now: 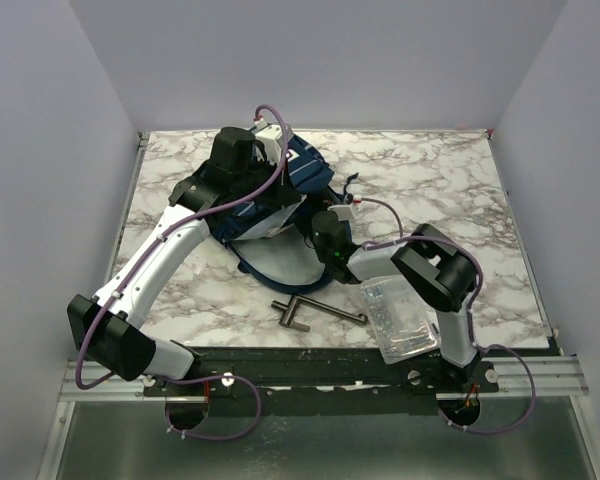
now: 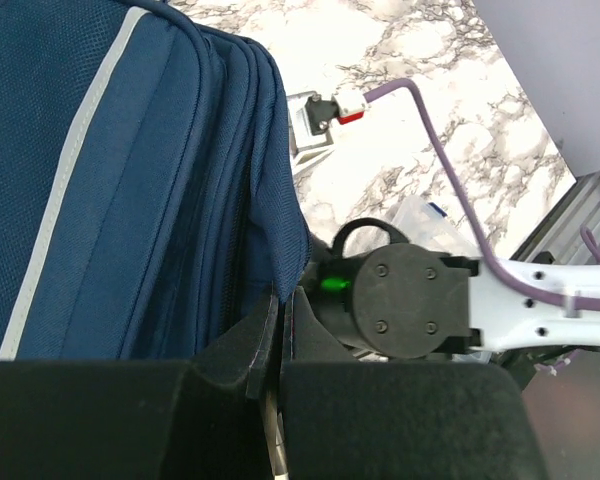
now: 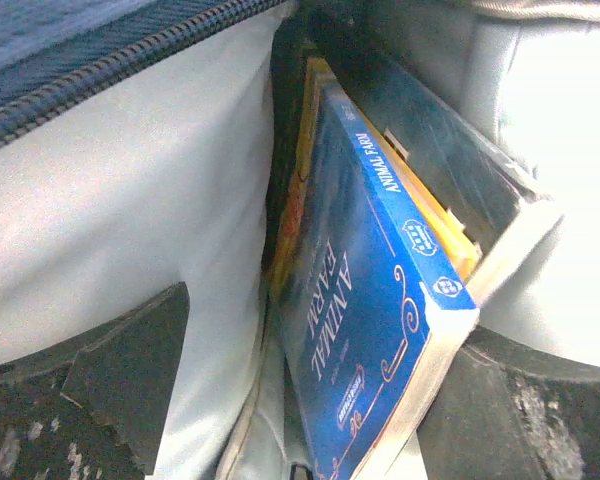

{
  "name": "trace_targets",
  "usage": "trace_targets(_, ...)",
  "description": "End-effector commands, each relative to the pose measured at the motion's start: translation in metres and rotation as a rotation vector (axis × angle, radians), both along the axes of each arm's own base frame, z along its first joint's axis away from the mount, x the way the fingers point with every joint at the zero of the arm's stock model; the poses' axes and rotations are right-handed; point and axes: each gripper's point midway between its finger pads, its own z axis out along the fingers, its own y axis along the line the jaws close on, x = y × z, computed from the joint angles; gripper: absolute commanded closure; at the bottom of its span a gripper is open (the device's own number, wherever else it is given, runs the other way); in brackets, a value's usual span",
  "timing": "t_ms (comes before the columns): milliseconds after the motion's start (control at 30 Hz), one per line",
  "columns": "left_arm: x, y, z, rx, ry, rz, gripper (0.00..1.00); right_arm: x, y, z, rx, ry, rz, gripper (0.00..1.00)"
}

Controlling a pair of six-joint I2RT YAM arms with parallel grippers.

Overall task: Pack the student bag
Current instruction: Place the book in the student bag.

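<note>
The student bag (image 1: 305, 170) lies at the back middle of the table, navy with grey stripes (image 2: 130, 180), its mouth held wide and its pale grey lining (image 3: 130, 190) showing. My left gripper (image 2: 278, 312) is shut on the edge of the bag's opening flap. My right gripper (image 3: 320, 335) reaches inside the bag, and its jaws stand open. A blue "Animal Farm" book (image 3: 380, 300) stands between them, leaning on the right finger (image 3: 525, 420). Behind it are a yellow-edged book (image 3: 435, 215) and a dark glossy one (image 3: 430, 130).
A black T-shaped metal tool (image 1: 315, 310) lies on the marble table (image 1: 460, 180) in front of the bag. A clear plastic packet (image 1: 398, 318) sits near the right arm's base. The right arm's wrist (image 2: 400, 300) is close beside the left gripper.
</note>
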Motion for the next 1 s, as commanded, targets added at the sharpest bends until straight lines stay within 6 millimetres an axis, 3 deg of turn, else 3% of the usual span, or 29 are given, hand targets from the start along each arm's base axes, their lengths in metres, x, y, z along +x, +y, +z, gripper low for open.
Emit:
trace_targets(0, -0.009, -0.009, 0.052, -0.132, -0.118, -0.061, 1.0, -0.036, 0.005, -0.025, -0.13, 0.126, 0.174, 0.12)
trace_targets(133, -0.009, -0.008, 0.049, -0.126, -0.118, -0.057, 1.0, -0.058, 0.01, -0.033, -0.221, 0.189, 0.308, 0.08)
trace_targets(233, -0.009, -0.008, 0.047, -0.124, -0.114, -0.058, 1.0, -0.064, 0.012, -0.041, -0.264, 0.22, 0.37, 0.09)
trace_targets(433, -0.008, -0.008, 0.045, -0.119, -0.115, -0.058, 1.0, -0.069, 0.01, -0.04, -0.203, 0.232, 0.396, 0.27)
trace_targets(467, -0.008, -0.008, 0.045, -0.117, -0.114, -0.058, 1.0, -0.068, 0.009, -0.042, -0.209, 0.232, 0.389, 0.34)
trace_targets(600, -0.009, -0.008, 0.045, -0.118, -0.114, -0.063, 1.0, -0.056, 0.012, -0.037, -0.211, 0.183, 0.402, 0.8)
trace_targets(667, -0.008, -0.008, 0.043, -0.115, -0.112, -0.061, 1.0, -0.045, 0.017, -0.031, -0.215, 0.142, 0.418, 0.97)
trace_targets(700, -0.008, -0.008, 0.043, -0.114, -0.111, -0.06, 1.0, -0.038, 0.019, -0.026, -0.215, 0.116, 0.42, 1.0)
trace_targets(867, -0.007, -0.008, 0.041, -0.109, -0.111, -0.059, 1.0, 0.002, 0.027, -0.011, -0.184, 0.036, 0.45, 0.96)
trace_targets(967, -0.006, -0.008, 0.038, -0.106, -0.106, -0.058, 1.0, 0.017, 0.021, -0.014, -0.137, 0.047, 0.439, 0.61)
